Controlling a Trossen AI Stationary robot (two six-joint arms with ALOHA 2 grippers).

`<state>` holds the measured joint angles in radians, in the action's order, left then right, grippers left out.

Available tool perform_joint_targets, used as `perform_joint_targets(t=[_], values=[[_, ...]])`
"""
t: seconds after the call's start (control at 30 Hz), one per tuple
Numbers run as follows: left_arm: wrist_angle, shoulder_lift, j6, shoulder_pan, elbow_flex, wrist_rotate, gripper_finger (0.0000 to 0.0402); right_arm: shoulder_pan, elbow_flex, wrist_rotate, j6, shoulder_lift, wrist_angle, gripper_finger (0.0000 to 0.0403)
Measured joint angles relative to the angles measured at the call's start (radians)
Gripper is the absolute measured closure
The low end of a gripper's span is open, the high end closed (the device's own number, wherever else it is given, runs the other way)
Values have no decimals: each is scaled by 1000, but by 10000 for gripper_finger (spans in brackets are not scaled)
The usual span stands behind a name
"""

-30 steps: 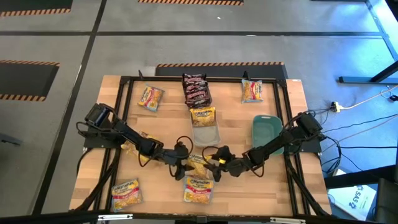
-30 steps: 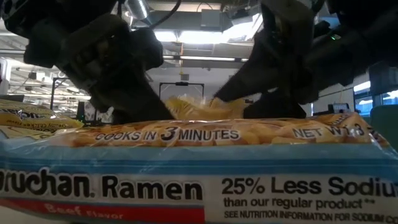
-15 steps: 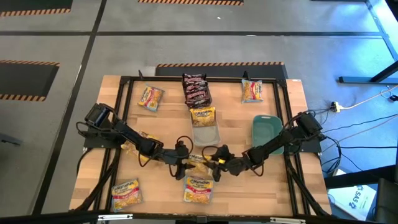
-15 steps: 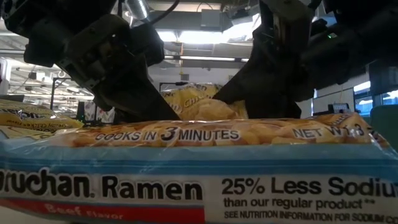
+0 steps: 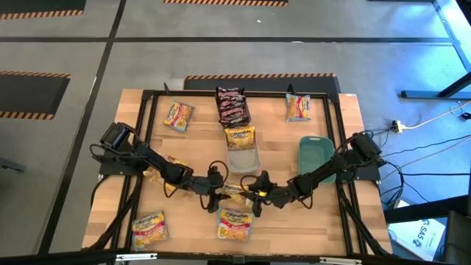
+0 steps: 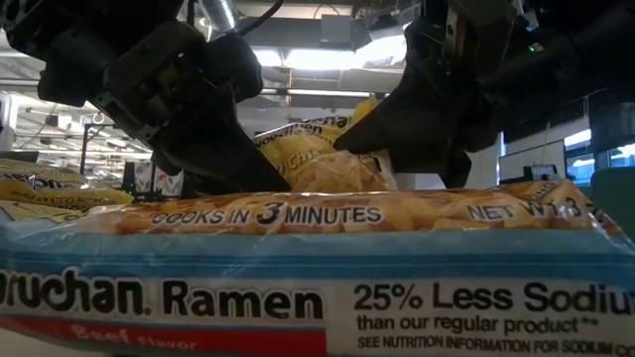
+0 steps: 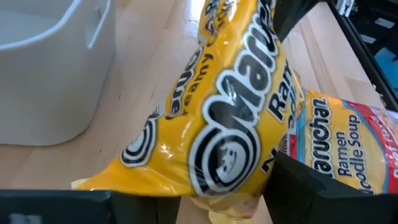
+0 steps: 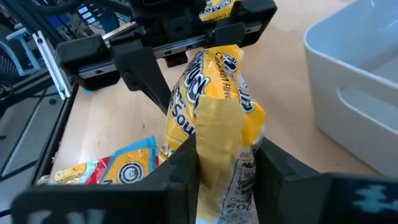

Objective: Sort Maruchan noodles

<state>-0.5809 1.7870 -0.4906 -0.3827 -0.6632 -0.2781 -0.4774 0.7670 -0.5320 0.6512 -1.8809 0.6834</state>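
Note:
A yellow Maruchan packet (image 5: 235, 191) is held up between my two grippers at the middle front of the table. It also shows in the low view (image 6: 317, 159), the left wrist view (image 7: 224, 118) and the right wrist view (image 8: 214, 106). My left gripper (image 5: 215, 193) is on its left end and my right gripper (image 5: 255, 194) on its right end, both shut on it. An orange-yellow packet with pink print (image 5: 235, 223) lies flat just in front of them and fills the low view's foreground (image 6: 317, 278). My left gripper has the packet's left end (image 7: 249, 186) between its two fingers, coming slanted down from the table's left. One finger (image 7: 305, 186) lies against the packet's edge; the other contact is hidden under the packet. The packet rises tilted away from it. My right gripper pinches the packet's right end (image 8: 224, 155) between its two fingers (image 8: 180, 171), coming level from the table's right. The packet stands on edge, tilted up, its back seam toward this wrist camera, and looks clear of the table in the low view.
A clear bin (image 5: 243, 158) holding one yellow packet (image 5: 241, 138) stands just behind the grippers, with a teal bin (image 5: 315, 158) to its right. Dark packets (image 5: 232, 107) and loose packets (image 5: 178, 115), (image 5: 298, 107), (image 5: 149, 228), (image 5: 158, 171) lie around the table.
My right gripper has moved a little toward the table's left and up, closing on my left gripper. The yellow packet between them has risen from lying low to standing tilted up, its top edge now well above the foreground packet.

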Motion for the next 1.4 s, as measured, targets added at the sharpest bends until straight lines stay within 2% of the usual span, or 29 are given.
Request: perform_joint_targets(t=[0.17,0.37,0.53,0.8,1.1,1.2,1.4], values=[[-3,0,4,1,0,-1,219,0,0,0,-39,0,1,320],[10,-13,-17,2,0,53,219,0,0,1,-66,0,4,320],[107,-102,-12,5,0,106,219,-1,0,10,-114,15,6,320],[328,-268,4,-6,0,115,218,0,-1,0,-209,89,-10,320],[365,-313,30,-46,0,79,218,1,-2,-50,-299,228,-134,320],[362,-313,29,-51,0,82,218,14,-2,-88,-343,317,-223,320],[333,-313,25,-50,0,78,218,64,-2,-95,-372,501,-420,314]])
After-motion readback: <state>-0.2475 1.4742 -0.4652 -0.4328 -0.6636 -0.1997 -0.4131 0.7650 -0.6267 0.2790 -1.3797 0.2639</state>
